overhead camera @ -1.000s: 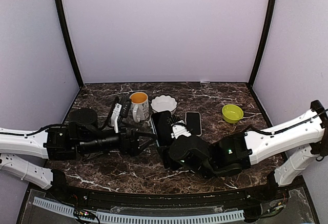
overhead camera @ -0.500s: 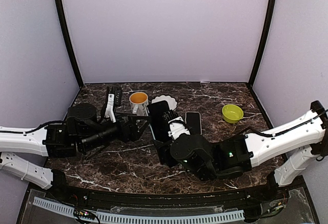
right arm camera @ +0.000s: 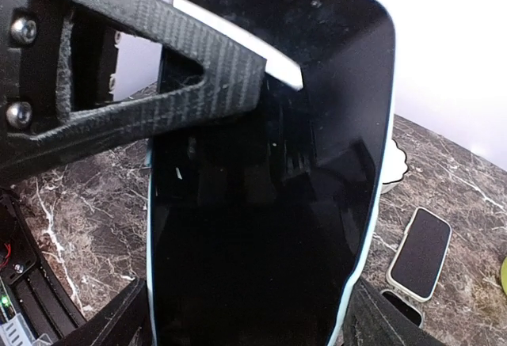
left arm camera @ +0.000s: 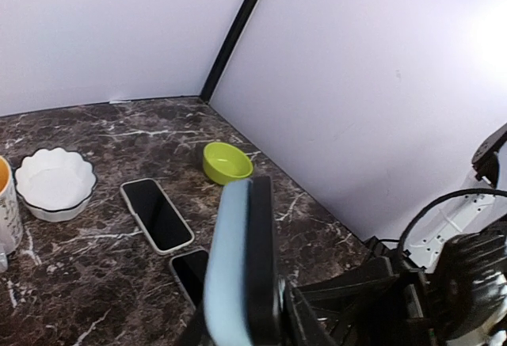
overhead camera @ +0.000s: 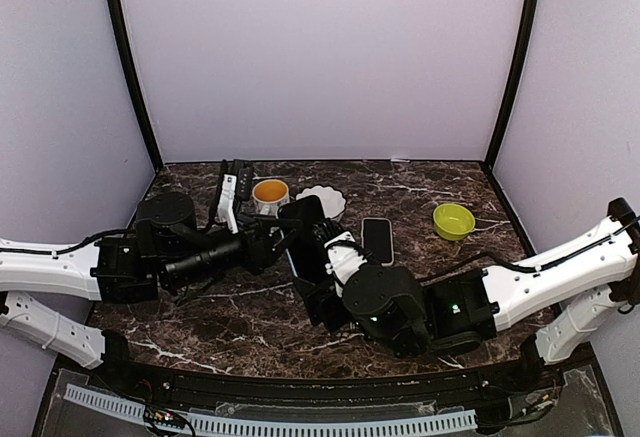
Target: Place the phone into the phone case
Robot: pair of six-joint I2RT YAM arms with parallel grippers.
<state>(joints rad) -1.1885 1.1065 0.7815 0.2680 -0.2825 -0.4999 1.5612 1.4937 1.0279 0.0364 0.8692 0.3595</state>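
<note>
A black phone (overhead camera: pixel 305 232) stands upright above the table's middle, backed by a light blue phone case (left arm camera: pixel 226 267). The case's rim (right arm camera: pixel 369 228) shows along both long edges of the dark screen (right arm camera: pixel 269 203). Seen edge-on in the left wrist view, phone (left arm camera: pixel 261 267) and case lie flat together. My left gripper (left arm camera: pixel 245 326) is shut on them front and back, and one of its fingers (right arm camera: pixel 158 37) crosses the screen's top. My right gripper (right arm camera: pixel 249 322) holds the phone's lower end by its long edges.
A second phone in a pale case (overhead camera: pixel 377 240) lies flat right of centre, with a third dark phone (left arm camera: pixel 190 271) near it. A green bowl (overhead camera: pixel 454 221), a white scalloped bowl (overhead camera: pixel 320 200) and a mug (overhead camera: pixel 270 195) stand behind.
My left gripper swung up and toward the back, to the phone, and closed on it. The right gripper tilted the phone more upright and kept hold.
</note>
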